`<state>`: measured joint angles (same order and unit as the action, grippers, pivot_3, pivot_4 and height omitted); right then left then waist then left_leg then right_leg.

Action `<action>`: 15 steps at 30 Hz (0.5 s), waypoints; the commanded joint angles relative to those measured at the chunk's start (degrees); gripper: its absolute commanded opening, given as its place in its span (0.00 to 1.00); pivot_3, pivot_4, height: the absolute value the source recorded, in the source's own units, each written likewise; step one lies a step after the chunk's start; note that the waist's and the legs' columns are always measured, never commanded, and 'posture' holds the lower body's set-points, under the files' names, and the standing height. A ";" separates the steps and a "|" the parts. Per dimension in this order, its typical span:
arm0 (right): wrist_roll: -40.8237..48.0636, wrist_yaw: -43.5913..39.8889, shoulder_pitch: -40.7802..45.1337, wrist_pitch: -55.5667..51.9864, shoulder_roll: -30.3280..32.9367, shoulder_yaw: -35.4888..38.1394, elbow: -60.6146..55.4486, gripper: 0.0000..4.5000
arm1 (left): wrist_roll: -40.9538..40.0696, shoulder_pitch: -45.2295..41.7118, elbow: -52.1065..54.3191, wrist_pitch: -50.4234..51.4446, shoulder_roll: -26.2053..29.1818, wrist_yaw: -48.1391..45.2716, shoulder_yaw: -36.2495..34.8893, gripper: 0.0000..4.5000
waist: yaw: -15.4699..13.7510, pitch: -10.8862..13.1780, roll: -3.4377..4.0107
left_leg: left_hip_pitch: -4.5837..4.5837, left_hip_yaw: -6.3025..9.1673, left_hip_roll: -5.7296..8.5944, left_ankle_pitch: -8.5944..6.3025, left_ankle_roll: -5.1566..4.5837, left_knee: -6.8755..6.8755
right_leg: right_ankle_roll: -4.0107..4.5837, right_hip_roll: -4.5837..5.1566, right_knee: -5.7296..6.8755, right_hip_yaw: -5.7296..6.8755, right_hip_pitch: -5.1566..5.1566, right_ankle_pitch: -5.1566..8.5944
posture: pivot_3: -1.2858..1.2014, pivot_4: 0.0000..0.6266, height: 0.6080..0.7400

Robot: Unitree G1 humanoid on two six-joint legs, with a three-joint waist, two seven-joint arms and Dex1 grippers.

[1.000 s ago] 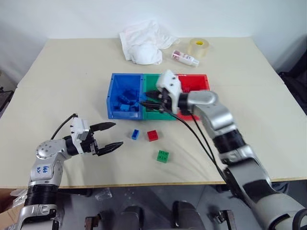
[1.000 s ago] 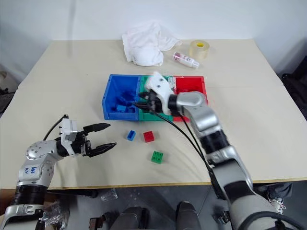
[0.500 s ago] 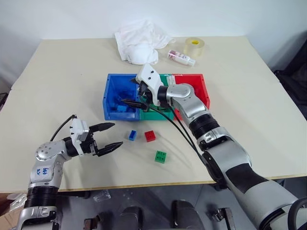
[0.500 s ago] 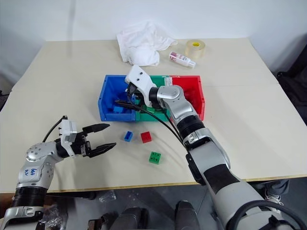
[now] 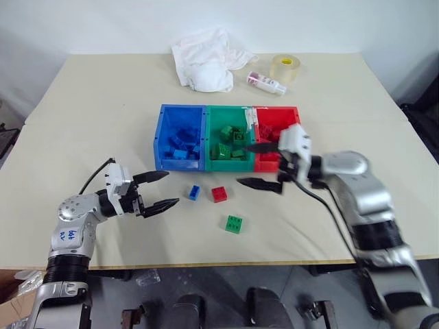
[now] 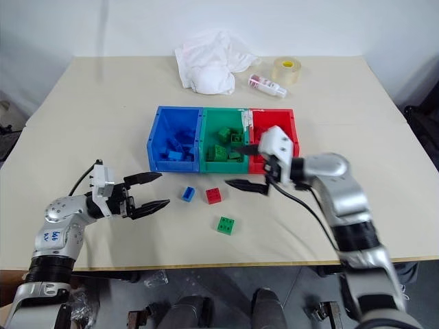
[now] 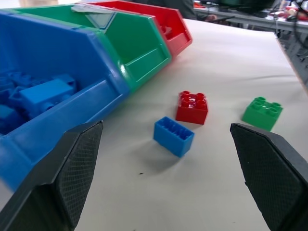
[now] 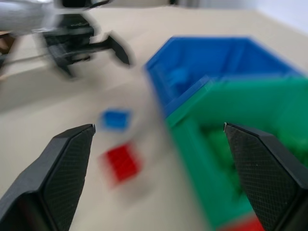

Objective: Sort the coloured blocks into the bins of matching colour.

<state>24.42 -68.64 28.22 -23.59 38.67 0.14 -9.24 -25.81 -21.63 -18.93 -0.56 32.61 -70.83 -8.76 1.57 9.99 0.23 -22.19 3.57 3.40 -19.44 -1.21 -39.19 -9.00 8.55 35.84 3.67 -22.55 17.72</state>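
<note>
Three loose bricks lie on the table [image 5: 103, 103] just near of the bins [image 5: 226, 137]: a blue brick [image 5: 194, 192], a red brick [image 5: 219, 194] and a green brick [image 5: 233, 223]. The left tool [image 5: 164, 190], fingers apart and empty, sits just left of the blue brick. The right tool [image 5: 259, 166], fingers apart and empty, hovers right of the red brick, before the red bin.

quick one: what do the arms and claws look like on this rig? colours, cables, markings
Both arms are silver-grey metal with black joint bands. Each ends in a white wrist block carrying a claw of two black, pointed fingers with cross-hatched textured pads: left claw, right claw. A black cable loops from the left wrist; black cables run along the right forearm. Blue handwritten marks sit on the left arm's silver joint; I can't read them.
</note>
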 commanded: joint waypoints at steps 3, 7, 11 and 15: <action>5.37 -3.85 -16.91 -5.20 13.09 13.00 -10.14 0.99 | -0.66 0.39 -0.70 -1.36 1.56 -1.71 -1.62 1.00 | -1.40 0.00 0.00 | 0.02 -0.12 -0.01 0.00 -0.01 -0.02 | 0.00 0.02 -0.07 -0.04 0.05 0.00 | 0.52 0.24 1.00; 6.36 -4.75 -23.86 -5.76 17.62 18.27 -11.32 0.99 | -1.10 0.66 -1.12 -1.47 1.75 -2.61 -2.14 1.00 | -1.55 0.00 -0.01 | 0.09 -0.40 -0.08 0.00 -0.05 -0.04 | -0.02 0.02 -0.13 -0.16 0.07 -0.01 | 0.52 0.24 1.00; 7.28 -4.16 -23.15 -6.75 18.90 16.73 -12.20 0.99 | -1.05 0.47 -1.25 -1.44 1.55 -2.99 -2.10 1.00 | -1.55 0.00 -0.01 | 0.12 -0.42 -0.11 0.00 -0.05 -0.04 | -0.02 0.02 -0.13 -0.16 0.06 -0.01 | 0.52 0.24 1.00; 7.59 -1.97 -17.51 -9.06 16.50 9.00 -14.72 0.99 | -1.06 0.18 -0.88 -1.40 1.01 -3.01 -1.77 1.00 | -1.53 0.00 -0.01 | 0.12 -0.42 -0.12 0.00 -0.05 -0.04 | -0.01 0.02 -0.15 -0.16 0.06 -0.01 | 0.52 0.24 1.00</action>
<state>30.89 -71.45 9.50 -31.71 55.93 11.31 -21.28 -25.99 -21.27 -20.99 -1.42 33.68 -73.45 -10.18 0.04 9.99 0.22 -22.07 3.16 3.27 -19.44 -1.26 -39.23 -9.01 8.57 35.67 3.51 -22.51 17.71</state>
